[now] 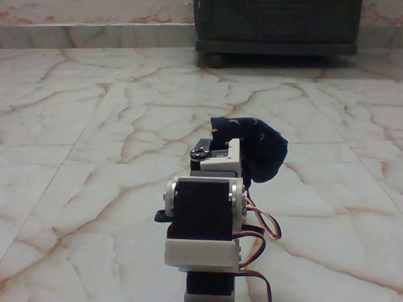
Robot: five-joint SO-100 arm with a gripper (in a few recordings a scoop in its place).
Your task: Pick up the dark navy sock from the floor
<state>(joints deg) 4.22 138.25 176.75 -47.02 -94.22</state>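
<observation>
Arm seen from behind, with the sock bunched at its far end.

In the fixed view the white-and-black arm [204,220] rises from the bottom centre of the frame. The sock [258,148] sits just right of centre, crumpled against the arm's far end above the floor [94,157]. The gripper's fingers are hidden behind the arm and sock, so its opening and hold cannot be told. A dark cabinet [277,25] stands at the upper right.
</observation>
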